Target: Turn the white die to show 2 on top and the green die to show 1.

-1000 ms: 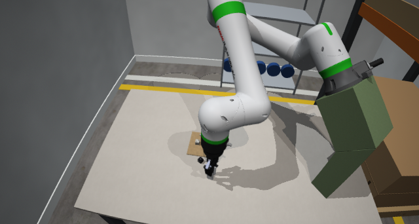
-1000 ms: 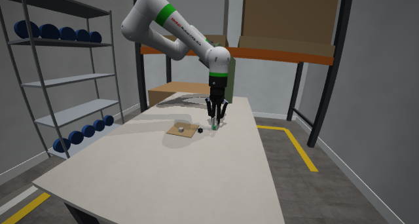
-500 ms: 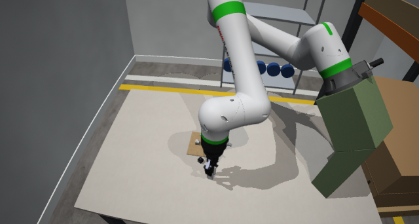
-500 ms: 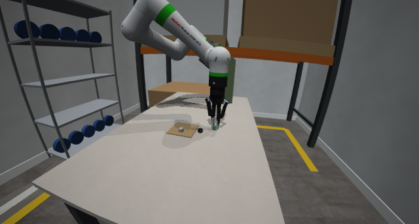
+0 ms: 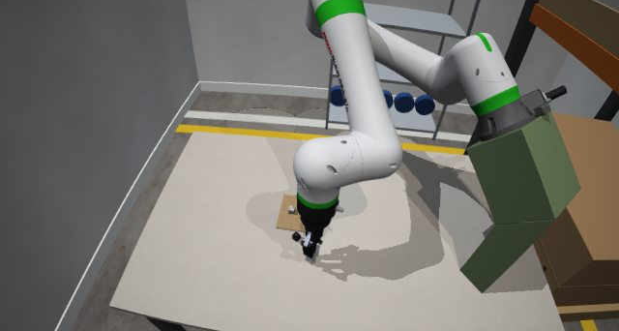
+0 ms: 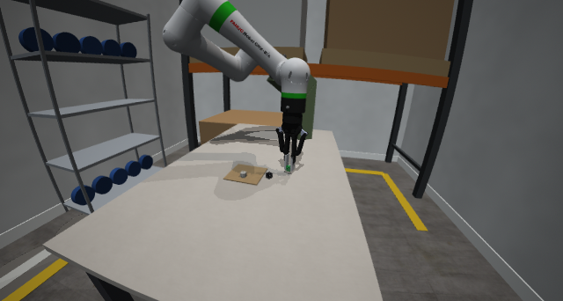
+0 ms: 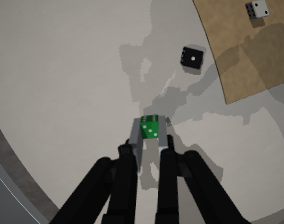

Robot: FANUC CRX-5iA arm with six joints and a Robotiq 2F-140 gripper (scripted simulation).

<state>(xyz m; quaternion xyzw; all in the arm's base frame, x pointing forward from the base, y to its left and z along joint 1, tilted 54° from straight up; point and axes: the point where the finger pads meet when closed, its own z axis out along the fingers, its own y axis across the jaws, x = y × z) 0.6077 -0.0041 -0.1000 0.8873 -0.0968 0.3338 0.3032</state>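
Green die: the small cube (image 6: 288,168) (image 7: 150,129) sat between the fingertips of the gripper (image 5: 310,257) (image 6: 288,166) (image 7: 150,127), off the mat; its large face in the wrist view carried three white pips in a slanting row.
Fingers: clamped on the green die, one gray pad on either side of it, pointing down at the table.
Black die: the dark cube (image 5: 296,236) (image 6: 269,175) (image 7: 193,58) lay on the table between the green die and the mat, near the mat's edge but apart from it (a single white pip faced the wrist camera).
Mat: the tan square (image 5: 289,222) (image 6: 251,180) (image 7: 218,30) lay flat on the table, partly hidden by the arm in the top view.
White die: this cube (image 5: 291,210) (image 6: 243,174) (image 7: 258,9) rested on the mat, two dark pips on its brightest face in the wrist view.
Table: the pale top (image 5: 193,254) (image 6: 220,231) (image 7: 53,75) bore the arm's broad shadows.
Arm: the white, green-banded robot arm (image 5: 355,70) (image 6: 259,46) reached over from a green stand (image 5: 513,176) (image 6: 311,103).
Backdrop: blue discs (image 5: 403,103) (image 6: 102,185) lined a metal shelf unit (image 5: 411,20) (image 6: 101,151).
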